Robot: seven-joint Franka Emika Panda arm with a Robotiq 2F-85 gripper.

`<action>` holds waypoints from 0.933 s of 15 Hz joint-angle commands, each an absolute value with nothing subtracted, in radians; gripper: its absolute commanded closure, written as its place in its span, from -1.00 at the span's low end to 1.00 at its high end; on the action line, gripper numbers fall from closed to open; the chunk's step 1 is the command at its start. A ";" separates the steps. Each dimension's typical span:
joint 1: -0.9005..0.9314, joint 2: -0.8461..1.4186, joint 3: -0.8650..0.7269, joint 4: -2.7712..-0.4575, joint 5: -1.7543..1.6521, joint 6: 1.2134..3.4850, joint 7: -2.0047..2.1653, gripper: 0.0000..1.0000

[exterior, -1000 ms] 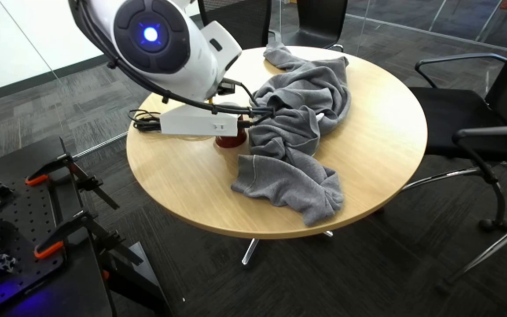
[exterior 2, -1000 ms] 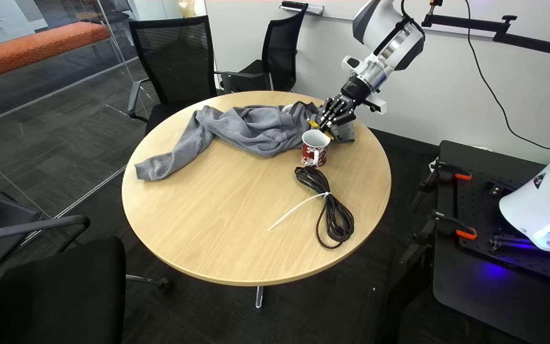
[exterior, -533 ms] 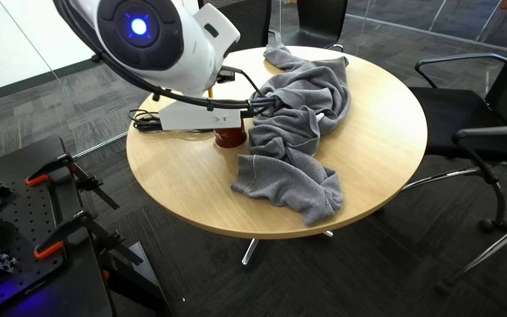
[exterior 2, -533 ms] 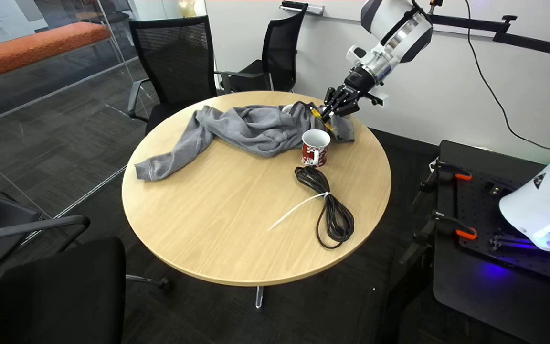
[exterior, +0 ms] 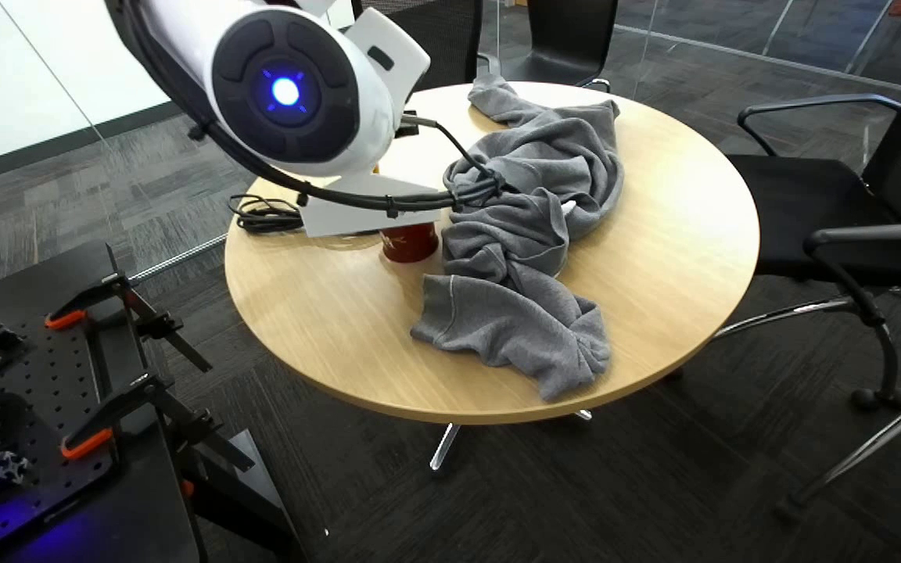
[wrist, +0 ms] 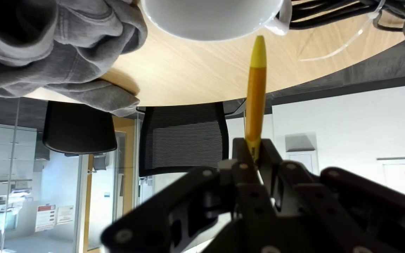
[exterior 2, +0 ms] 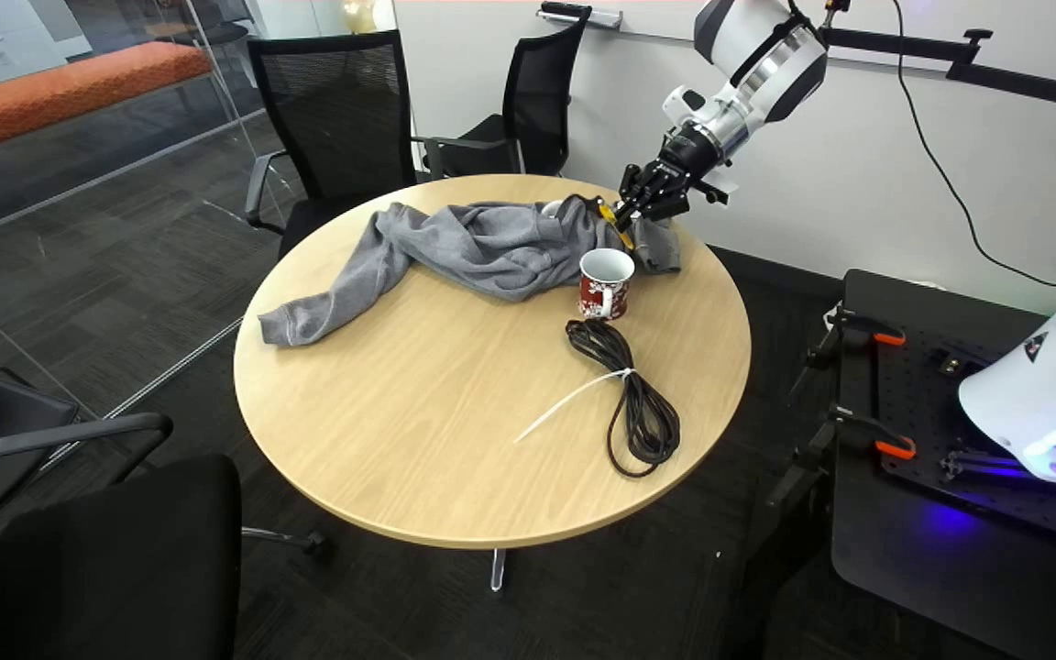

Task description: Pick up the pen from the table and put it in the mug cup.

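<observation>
Jaws pinch the pen (wrist: 256, 93) at one end, off the worktop (exterior 2: 418, 394), its tip showing outside the mug (exterior 2: 606, 284). Carrying seems in hand; next, likely centre it over the mouth and point it down. The sweater (exterior 2: 500, 255), far side, could snag it; the cable (exterior 2: 645, 403) lies near side.

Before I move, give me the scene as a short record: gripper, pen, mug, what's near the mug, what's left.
Gripper: closed on the pen
Pen: yellow-orange, gripped toward one end, not in the mug
Mug: red with white pattern, pale inside, upright on the table
Near the mug: black coiled cable and grey garment; contact with either unclear
Left to do: pen into mug
</observation>
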State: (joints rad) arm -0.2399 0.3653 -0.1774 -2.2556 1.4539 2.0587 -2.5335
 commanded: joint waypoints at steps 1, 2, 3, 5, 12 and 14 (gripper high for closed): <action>-0.255 0.426 -0.190 -2.200 1.459 1.993 -2.596 0.94; -0.257 0.441 -0.190 -2.188 1.457 1.982 -2.605 0.94; -0.261 0.459 -0.190 -2.174 1.454 1.970 -2.615 0.94; -0.266 0.490 -0.190 -2.150 1.450 1.951 -2.626 0.94; -0.279 0.584 -0.187 -2.031 1.424 1.887 -2.603 0.94; -0.281 0.607 -0.187 -2.014 1.415 1.874 -2.603 0.94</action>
